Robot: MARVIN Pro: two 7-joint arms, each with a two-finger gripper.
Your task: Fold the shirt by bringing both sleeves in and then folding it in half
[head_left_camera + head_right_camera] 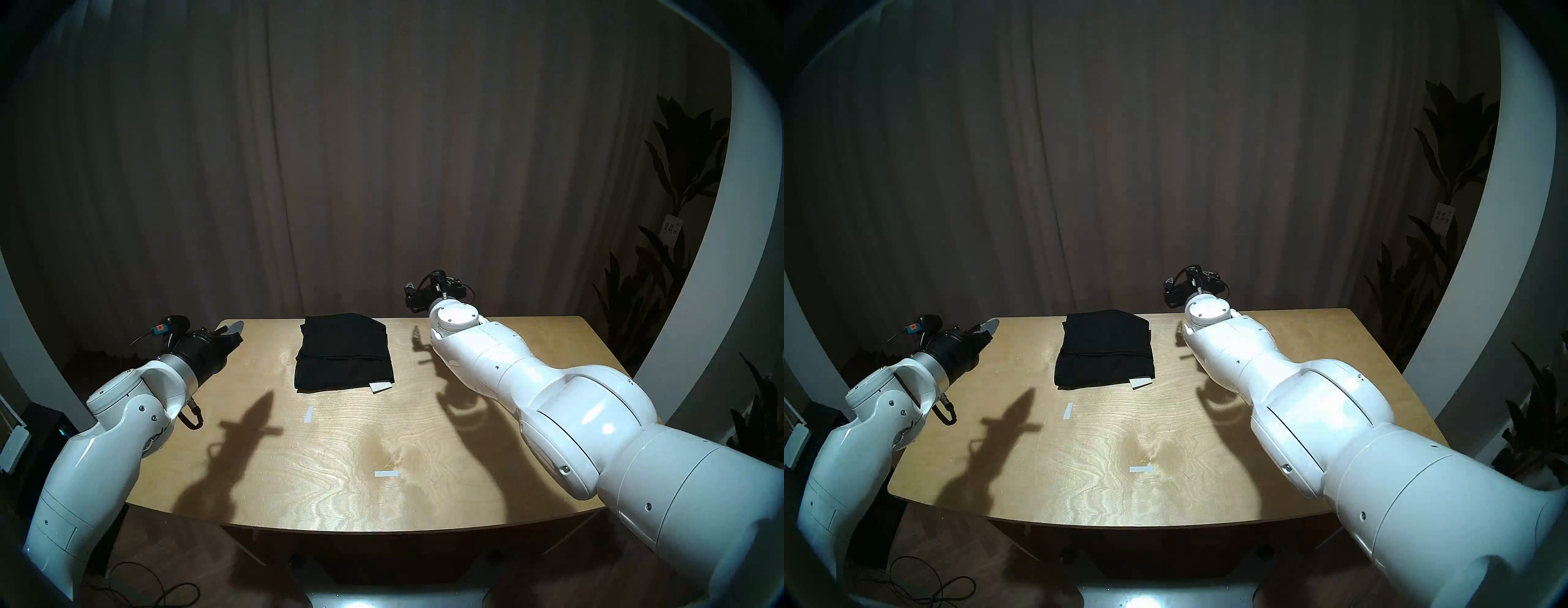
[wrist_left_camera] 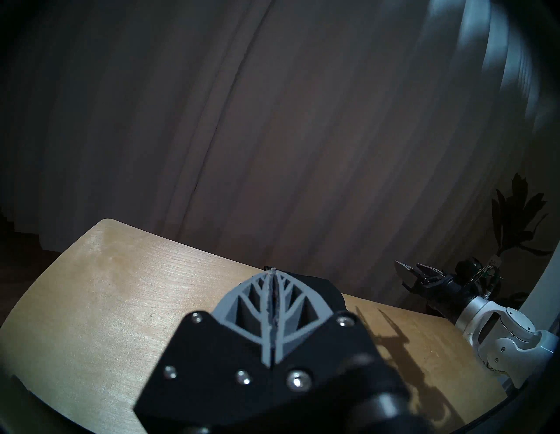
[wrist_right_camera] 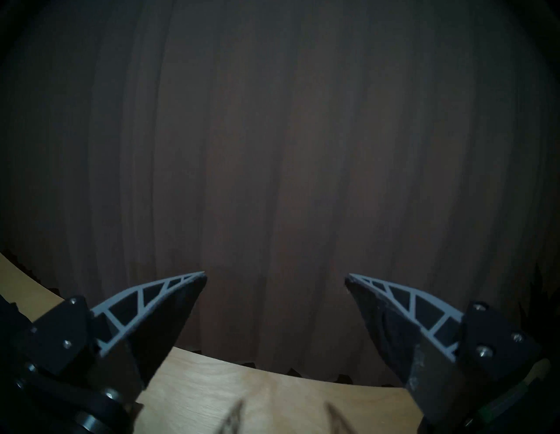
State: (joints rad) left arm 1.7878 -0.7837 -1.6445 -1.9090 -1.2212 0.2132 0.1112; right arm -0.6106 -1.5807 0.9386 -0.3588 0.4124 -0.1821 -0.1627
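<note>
The black shirt (image 1: pixel 343 352) lies folded into a compact rectangle at the far middle of the wooden table (image 1: pixel 297 467), a small white tag (image 1: pixel 380 386) poking out at its near right corner. Its sleeves are tucked inside the folds and hidden. My left gripper (image 1: pixel 235 327) hovers left of the shirt, apart from it, with its grey fingers pressed together and nothing between them (image 2: pixel 273 272); the shirt (image 2: pixel 321 288) shows just behind them. My right gripper (image 1: pixel 418 293) hangs right of the shirt, pointing at the curtain, fingers spread wide and empty (image 3: pixel 275 277).
Two short strips of white tape (image 1: pixel 308 414) (image 1: pixel 386 473) are stuck on the table nearer to me. A dark curtain (image 1: pixel 382 170) hangs close behind the far edge. A potted plant (image 1: pixel 679 191) stands at the far right. Cables (image 1: pixel 140 590) lie on the floor at the left.
</note>
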